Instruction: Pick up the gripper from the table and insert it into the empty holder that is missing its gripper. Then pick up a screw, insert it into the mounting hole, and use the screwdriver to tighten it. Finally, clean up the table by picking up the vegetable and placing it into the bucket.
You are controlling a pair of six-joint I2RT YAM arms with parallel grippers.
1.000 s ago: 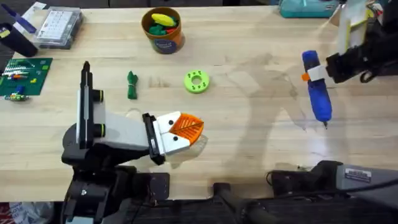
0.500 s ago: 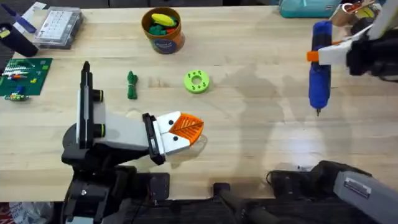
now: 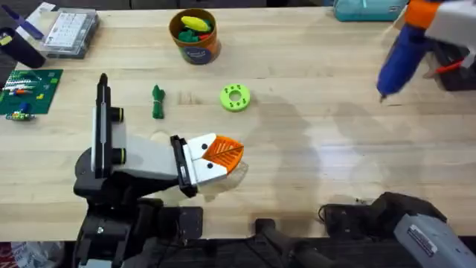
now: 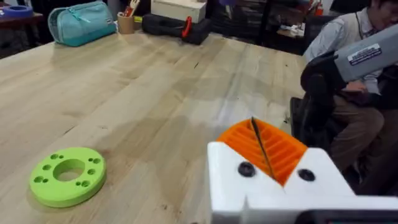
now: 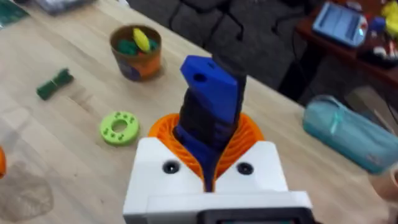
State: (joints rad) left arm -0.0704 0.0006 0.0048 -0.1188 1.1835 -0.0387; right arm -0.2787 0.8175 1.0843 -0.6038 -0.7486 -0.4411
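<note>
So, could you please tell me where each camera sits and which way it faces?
Overhead: above the arm bases, looking down and forward at the table; holder lower left.
Left wrist: low over the table, own left gripper shut.
Right wrist: raised, own right gripper holds the screwdriver.
All three share the lime-green ring.

Light wood-grain table (image 3: 312, 156), evenly lit. Far edge: teal zipped pouch (image 4: 82, 22), black case (image 4: 177, 27), cup of pens (image 4: 126, 22). Dark floor beyond.
</note>
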